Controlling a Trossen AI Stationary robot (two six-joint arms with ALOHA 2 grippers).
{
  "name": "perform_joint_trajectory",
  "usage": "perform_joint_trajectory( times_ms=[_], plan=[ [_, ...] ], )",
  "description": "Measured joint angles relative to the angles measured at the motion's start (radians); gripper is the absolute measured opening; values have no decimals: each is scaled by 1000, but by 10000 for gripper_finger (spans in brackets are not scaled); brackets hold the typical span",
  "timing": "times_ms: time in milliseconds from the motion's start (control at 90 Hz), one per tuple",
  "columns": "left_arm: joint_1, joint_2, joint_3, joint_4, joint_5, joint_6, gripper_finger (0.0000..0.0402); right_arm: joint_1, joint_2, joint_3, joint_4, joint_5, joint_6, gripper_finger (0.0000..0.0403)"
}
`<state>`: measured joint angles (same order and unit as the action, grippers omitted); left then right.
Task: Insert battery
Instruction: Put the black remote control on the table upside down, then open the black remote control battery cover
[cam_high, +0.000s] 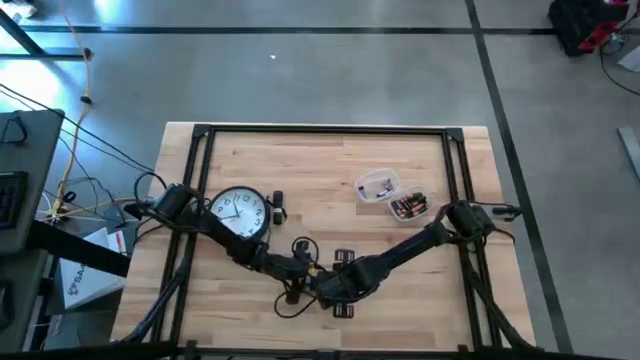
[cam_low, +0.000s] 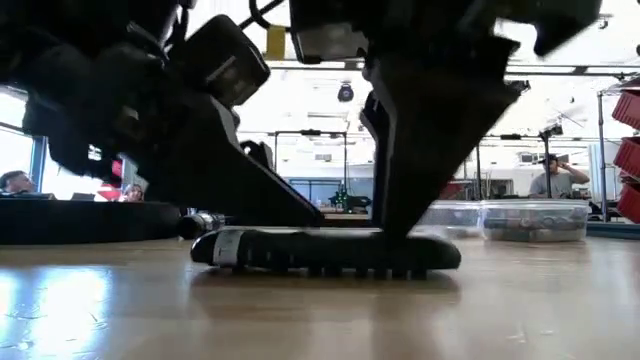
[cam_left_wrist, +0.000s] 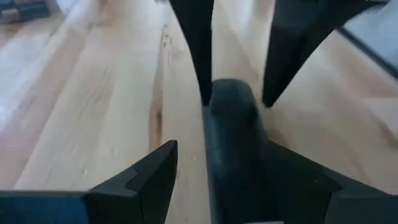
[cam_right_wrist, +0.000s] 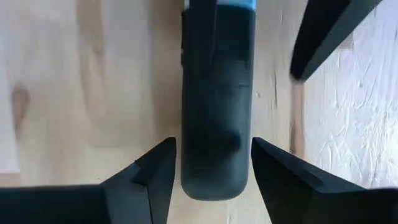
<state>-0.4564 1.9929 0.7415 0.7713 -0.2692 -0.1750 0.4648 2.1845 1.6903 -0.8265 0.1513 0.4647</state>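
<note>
item: wooden counter (cam_high: 330, 170), black frame rails along its edges, seen from above with both dark arms reaching in toward the 6 o'clock edge.

item: dark ribbed device (cam_low: 325, 250), long and flat, lying on the counter near the 6 o'clock edge, just right of centre in the overhead view (cam_high: 340, 285). a pale label band shows at one end. whether a battery sits in it cannot be told.

item: left pincer (cam_left_wrist: 205, 171), low over the counter at one end of the device. fingers spread wide; the rounded dark end of the device (cam_left_wrist: 233, 143) lies between them, closer to one finger. contact cannot be told.

item: right pincer (cam_right_wrist: 214, 165), at the opposite end of the same device, arm coming in from 3 o'clock. fingers wide, straddling the blunt end of the device (cam_right_wrist: 216, 124), a thin gap showing on each side. the other arm's fingers show beyond it.

item: round wall clock (cam_high: 239, 212), white face, black rim, at about 9 o'clock on the counter, partly under the left arm.

item: clear plastic box (cam_high: 377, 186), small contents, at about 2 o'clock from centre.

item: second clear tray of batteries (cam_high: 408, 206), red and dark ends, touching or just beside the first box, toward 3 o'clock.

item: small black item (cam_high: 344, 258) lying beside the clock, toward 11 o'clock from the device.

item: room beyond, level view: two clear tubs (cam_low: 500, 218) on the counter's far side, a seated person (cam_low: 553, 180) at 3 o'clock.
</note>
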Motion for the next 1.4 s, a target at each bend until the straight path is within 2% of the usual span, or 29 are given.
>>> perform_joint_trajectory(
  times_ms=[233, 389, 822, 1122, 1400],
  plan=[
    [5, 4, 5, -23, 1, -23, 211, 0, -1, 0, 66, 67, -1, 177],
    [5, 4, 5, -28, 5, -24, 211, 0, 0, -3, 104, 70, -18, 165],
    [5, 5, 4, -37, 6, -24, 211, 0, 22, -3, 134, 88, -31, 6],
    [5, 5, 3, -39, 5, -24, 211, -1, 42, 1, 100, 83, -16, 1],
    [5, 5, 3, -40, 3, -24, 211, -1, 42, 3, 31, 29, 9, 0]
  ],
)
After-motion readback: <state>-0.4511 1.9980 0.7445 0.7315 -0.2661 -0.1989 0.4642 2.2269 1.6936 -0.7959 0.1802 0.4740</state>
